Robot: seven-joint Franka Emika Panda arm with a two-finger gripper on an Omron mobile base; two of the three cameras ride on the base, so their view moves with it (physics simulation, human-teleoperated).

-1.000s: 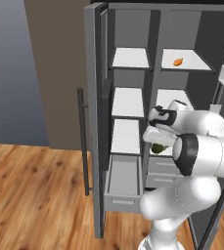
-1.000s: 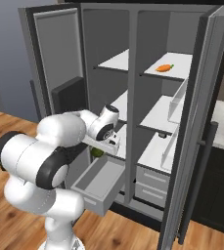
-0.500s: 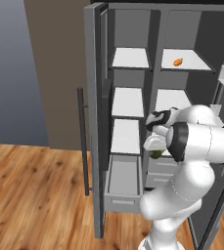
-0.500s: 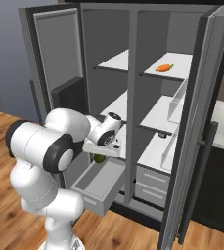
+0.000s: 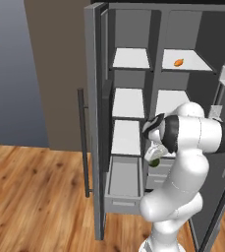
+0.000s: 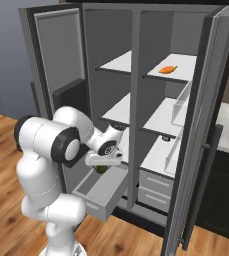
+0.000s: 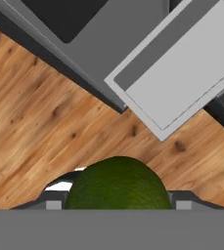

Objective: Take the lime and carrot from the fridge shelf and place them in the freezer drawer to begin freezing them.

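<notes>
Lime [image 7: 117, 183] clamped in my fingers [image 6: 102, 165], hovering beside open freezer drawer [image 5: 124, 183]. Next: move over it, lower, release inside. Carrot [image 5: 179, 62] waits on fridge shelf [image 5: 195, 61].

The lime [image 7: 117, 183] is cut off by the hand view's bottom edge. In the left base view it [image 5: 154, 162] peeks out, mostly hidden under the tool [image 5: 154, 156].
</notes>
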